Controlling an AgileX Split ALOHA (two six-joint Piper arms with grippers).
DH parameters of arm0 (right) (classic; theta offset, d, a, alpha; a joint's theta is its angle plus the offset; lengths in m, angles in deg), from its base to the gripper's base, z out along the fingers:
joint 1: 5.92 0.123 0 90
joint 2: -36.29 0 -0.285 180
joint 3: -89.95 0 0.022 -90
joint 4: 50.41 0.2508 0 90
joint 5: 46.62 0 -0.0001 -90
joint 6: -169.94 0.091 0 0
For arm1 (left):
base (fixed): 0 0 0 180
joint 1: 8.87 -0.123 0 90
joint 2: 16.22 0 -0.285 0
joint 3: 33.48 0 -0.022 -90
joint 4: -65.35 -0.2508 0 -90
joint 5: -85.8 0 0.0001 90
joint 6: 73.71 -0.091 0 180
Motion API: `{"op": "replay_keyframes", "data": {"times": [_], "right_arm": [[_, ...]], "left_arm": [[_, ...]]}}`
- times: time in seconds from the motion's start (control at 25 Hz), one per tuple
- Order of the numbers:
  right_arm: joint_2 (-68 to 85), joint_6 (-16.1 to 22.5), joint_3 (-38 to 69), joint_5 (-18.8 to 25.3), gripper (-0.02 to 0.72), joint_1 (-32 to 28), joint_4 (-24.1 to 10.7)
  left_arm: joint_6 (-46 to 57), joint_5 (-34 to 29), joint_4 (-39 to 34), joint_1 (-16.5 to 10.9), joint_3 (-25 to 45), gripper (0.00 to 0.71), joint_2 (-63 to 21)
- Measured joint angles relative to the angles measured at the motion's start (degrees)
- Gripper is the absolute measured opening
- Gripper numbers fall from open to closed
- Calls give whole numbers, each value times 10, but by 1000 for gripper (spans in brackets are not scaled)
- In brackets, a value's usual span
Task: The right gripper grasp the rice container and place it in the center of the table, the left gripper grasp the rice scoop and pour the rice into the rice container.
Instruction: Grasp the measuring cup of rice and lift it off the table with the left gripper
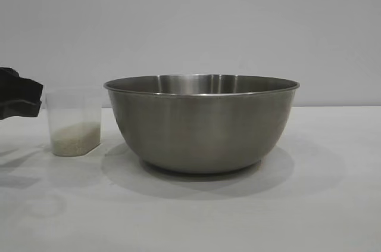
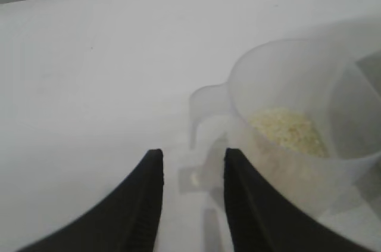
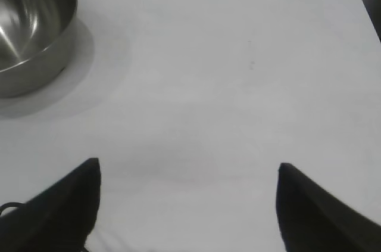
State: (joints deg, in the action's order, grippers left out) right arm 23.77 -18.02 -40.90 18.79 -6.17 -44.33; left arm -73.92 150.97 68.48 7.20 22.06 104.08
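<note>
We see the bowl (image 1: 201, 122) on the table (image 1: 309, 204), the scoop (image 1: 74, 122) with rice (image 1: 75, 135) just beside it, and the left gripper (image 1: 19, 93) near the scoop.

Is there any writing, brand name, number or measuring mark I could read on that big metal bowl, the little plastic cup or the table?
None can be read.
Steel bowl: plain brushed metal, no text or logo visible.
Plastic cup: no printed words or numbers visible; any moulded measuring marks cannot be made out.
Table: plain white, no labels or signs.
</note>
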Motion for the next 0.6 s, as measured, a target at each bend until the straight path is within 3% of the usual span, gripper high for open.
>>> {"op": "replay_keyframes", "data": {"times": [0.6], "right_arm": [[0,0,0,0,557,0,0]], "left_arm": [[0,0,-3,0,-62,244,49]]}}
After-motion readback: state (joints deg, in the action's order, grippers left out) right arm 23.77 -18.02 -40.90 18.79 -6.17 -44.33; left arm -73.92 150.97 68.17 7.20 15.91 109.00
